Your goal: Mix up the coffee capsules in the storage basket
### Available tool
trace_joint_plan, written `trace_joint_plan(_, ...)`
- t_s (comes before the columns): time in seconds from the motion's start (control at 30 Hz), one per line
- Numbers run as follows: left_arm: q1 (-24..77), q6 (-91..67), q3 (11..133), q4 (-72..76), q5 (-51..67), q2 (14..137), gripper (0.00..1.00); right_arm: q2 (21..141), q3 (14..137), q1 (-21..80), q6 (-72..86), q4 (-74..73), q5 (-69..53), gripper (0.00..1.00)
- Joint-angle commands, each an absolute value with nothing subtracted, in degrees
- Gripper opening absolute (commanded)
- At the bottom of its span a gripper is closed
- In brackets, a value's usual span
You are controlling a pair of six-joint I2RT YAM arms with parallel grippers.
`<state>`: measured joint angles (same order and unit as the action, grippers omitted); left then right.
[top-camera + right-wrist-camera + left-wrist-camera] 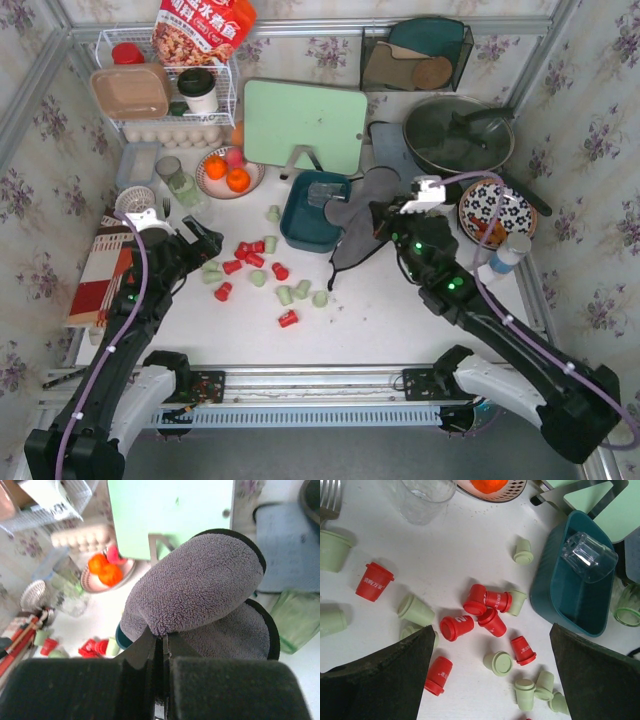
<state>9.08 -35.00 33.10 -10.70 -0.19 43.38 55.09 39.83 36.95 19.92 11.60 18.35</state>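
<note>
Red and pale green coffee capsules (pixel 256 262) lie scattered on the table (pixel 370 310), just left of the teal storage basket (pixel 292 230). The left hand (pixel 200 238) hovers above them, fingers (pixel 385 680) apart; the right hand (pixel 160 641) is clamped on a grey fleece mitt (pixel 200 585).

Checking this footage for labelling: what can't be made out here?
Top view: the grey fleece cloth hides whatever lies beneath it, beside the dark teal plastic basket.
Right wrist view: that cloth, pinched in the right gripper, blocks nearly all the basket.
Left wrist view: the open left gripper's black fingers cover the lower corners; print on red capsules too small.
</note>
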Motion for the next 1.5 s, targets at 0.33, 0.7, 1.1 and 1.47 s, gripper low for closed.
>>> trace_joint_plan(0.33, 9.1, -35.5, 33.5, -11.2, -0.6, 43.3, 1.00, 33.9, 38.5, 37.0, 6.4, 10.4, 41.6, 0.00)
trace_joint_plan(0.7, 9.1, -35.7, 33.5, -11.0, -0.6, 43.7, 1.00, 39.3, 35.6, 35.6, -5.7, 22.0, 56.1, 0.00)
trace_joint_plan(1.1, 9.1, -36.0, 33.5, -11.4, -0.8, 42.8, 1.00, 22.9, 39.1, 35.7, 22.9, -8.6, 68.3, 0.07)
trace_joint_plan(1.47, 9.1, -36.2, 33.5, -11.2, -0.2, 43.0, 1.00, 26.5, 49.3, 35.7, 58.4, -50.6, 73.6, 0.00)
